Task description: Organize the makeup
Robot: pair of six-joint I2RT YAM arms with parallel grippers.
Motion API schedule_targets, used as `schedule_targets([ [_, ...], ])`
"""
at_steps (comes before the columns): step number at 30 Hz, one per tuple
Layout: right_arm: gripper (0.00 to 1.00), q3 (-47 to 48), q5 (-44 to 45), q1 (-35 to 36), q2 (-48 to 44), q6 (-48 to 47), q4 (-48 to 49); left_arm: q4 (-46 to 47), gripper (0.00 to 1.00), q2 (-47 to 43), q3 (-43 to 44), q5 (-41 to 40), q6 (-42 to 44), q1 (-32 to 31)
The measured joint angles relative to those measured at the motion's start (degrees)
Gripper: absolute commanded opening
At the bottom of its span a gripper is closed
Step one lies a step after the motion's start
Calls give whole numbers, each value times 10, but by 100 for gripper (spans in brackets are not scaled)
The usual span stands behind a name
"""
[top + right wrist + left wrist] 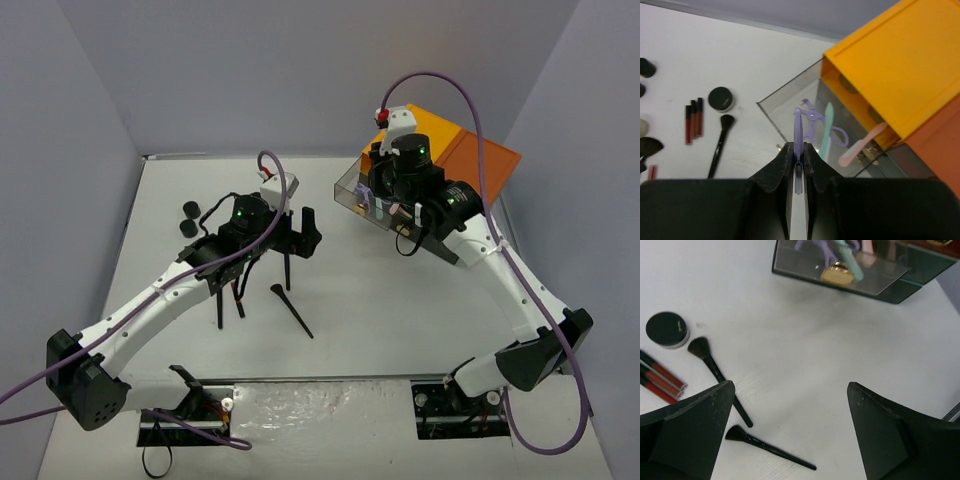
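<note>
Centrally in the right wrist view, thin purple stick (798, 127) clamped between the right jaws, its tip over the clear drawer (782, 107) of the orange-topped box (890, 65); left jaws wide apart above the counter (805, 365); black brushes (701, 347), black jar (667, 329), red sticks (662, 380) at that view's left

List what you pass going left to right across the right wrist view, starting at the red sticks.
Going rightward: red sticks → round black jar → purple stick → mint green spatula → pink spatula → orange-topped drawer box.
</note>
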Motion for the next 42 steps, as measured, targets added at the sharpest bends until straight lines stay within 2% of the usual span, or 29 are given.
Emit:
schedule_targets([
  [5,0,37,53,-34,35,-37,-26,-28,97,2,-20,-16,2,0],
  [9,7,61,62,-50,87,-48,-34,-29,97,10,-20,-19,5,0],
  [12,24,76,60,-51,129,-52,-38,-27,97,27,-20,-19,12,0],
  [14,40,84,54,-51,153,-56,-40,-26,97,45,-15,-19,18,0],
  [15,44,85,51,-51,161,-57,-40,-25,97,56,-12,-19,21,0],
  [18,64,87,39,-52,176,-56,-45,-25,95,93,7,-15,30,0],
  [20,68,90,31,-53,179,-54,-49,-24,92,117,26,-12,36,0],
  [23,85,103,21,-58,179,-54,-48,-11,85,150,59,-6,44,0],
  [25,91,112,13,-64,178,-54,-47,-4,77,167,76,-2,50,0],
  [31,100,130,-21,-126,178,-45,-47,26,68,239,146,6,56,0],
  [37,100,156,-42,-202,182,-37,-39,43,67,299,194,7,62,0],
  [42,100,160,-51,-230,197,-32,-26,49,67,329,217,5,65,0],
])
